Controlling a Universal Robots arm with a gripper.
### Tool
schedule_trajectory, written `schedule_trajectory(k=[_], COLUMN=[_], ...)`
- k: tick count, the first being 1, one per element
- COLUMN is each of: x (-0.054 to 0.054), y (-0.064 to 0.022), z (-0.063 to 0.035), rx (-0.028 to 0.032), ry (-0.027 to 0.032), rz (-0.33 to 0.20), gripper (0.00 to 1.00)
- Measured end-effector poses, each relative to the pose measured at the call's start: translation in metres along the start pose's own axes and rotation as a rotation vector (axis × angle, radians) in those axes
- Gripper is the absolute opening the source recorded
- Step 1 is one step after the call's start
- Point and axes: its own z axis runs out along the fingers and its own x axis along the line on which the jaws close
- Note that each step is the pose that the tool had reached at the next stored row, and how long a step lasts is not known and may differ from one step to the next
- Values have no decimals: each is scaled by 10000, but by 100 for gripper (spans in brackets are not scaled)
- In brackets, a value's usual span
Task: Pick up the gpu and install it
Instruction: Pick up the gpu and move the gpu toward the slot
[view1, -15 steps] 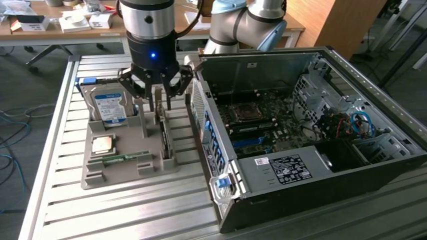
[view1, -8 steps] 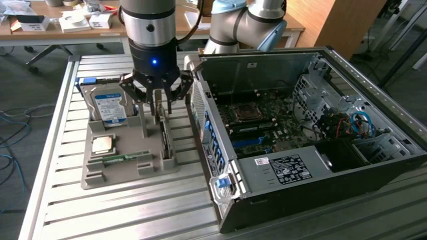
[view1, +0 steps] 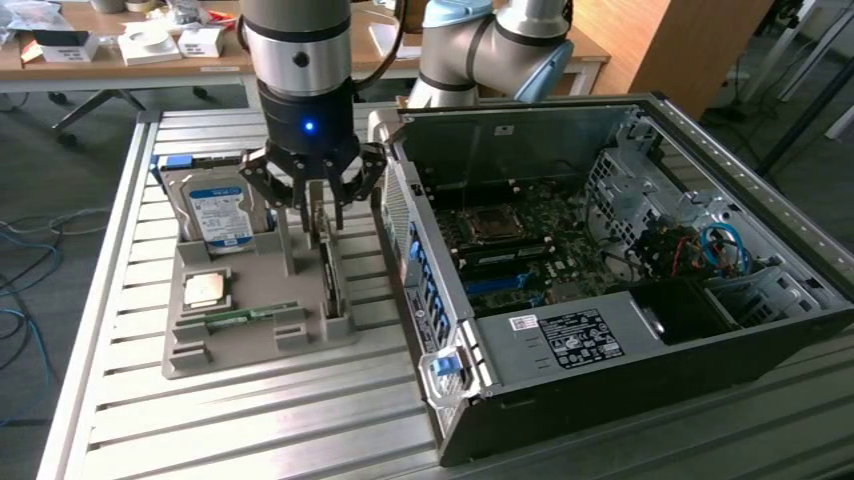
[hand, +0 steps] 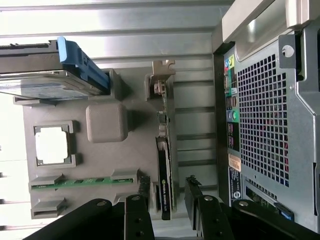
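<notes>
Claw (view1: 314, 222): fingers spread apart, nothing clamped. gpu (hand: 164, 172) stands on edge in grey holder tray (view1: 240, 345), directly below claw, lined up between its fingers. Open computer case (view1: 601, 250) just beside claw

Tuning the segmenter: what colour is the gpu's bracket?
Pale silvery-beige bracket on the dark gpu; best in wrist view.

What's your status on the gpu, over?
Open gripper poised over the gpu. The gpu stands on edge in the grey holder. The hard drive stands alongside, apart from the gripper.
</notes>
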Motion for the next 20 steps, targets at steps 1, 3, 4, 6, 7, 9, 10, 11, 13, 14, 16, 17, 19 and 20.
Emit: schedule_trajectory(k=[1,3,4,6,7,9,10,11,13,14,16,17,19,20], x=[0,1,2,2,3,3,4,4,5,5,6,7,8,8], y=[-1,-2,-3,-4,-5,-7,-8,-9,-10,-11,-13,-14,-15,-16], z=[13,40,54,87,104,143,161,179,215,232,269,287,320,335], rx=[2,3,3,3,4,3,3,3,2,3,4,4,3,3], ry=[2,3,3,3,4,3,3,3,3,3,2,3,4,4], rz=[0,0,0,0,-1,0,0,0,0,0,0,0,0,0], gripper=[42,42,42,42,42,42,42,42,42,42,42,42,42,42])
